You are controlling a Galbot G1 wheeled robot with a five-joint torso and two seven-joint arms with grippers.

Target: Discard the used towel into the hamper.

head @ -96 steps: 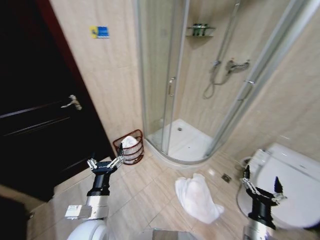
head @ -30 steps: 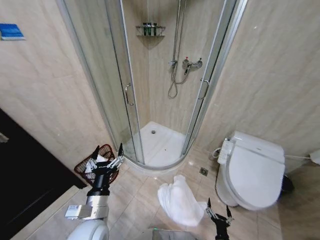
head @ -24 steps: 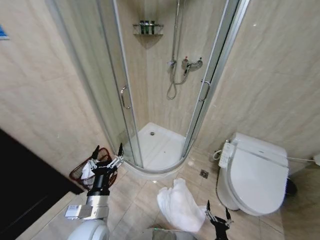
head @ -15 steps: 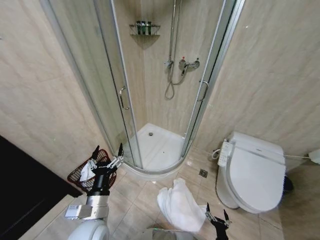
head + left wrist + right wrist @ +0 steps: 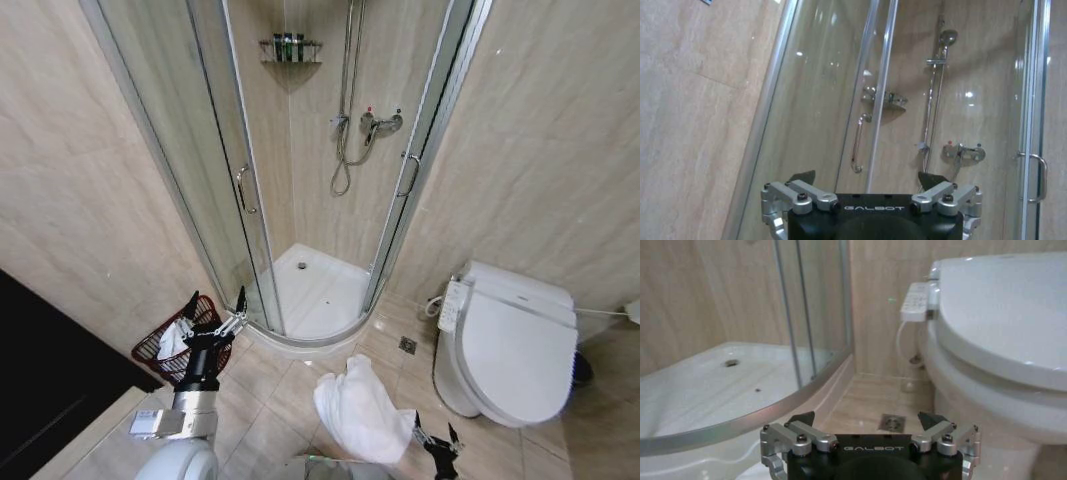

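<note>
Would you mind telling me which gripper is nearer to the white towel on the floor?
The right. The right gripper, open, sits low beside the towel, just off its edge nearest the toilet. The left gripper, also open, is raised farther off, in front of the hamper.

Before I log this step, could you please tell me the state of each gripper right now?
Left gripper: open, empty, raised in front of the hamper.
Right gripper: open, empty, low beside the towel on the floor.
</note>
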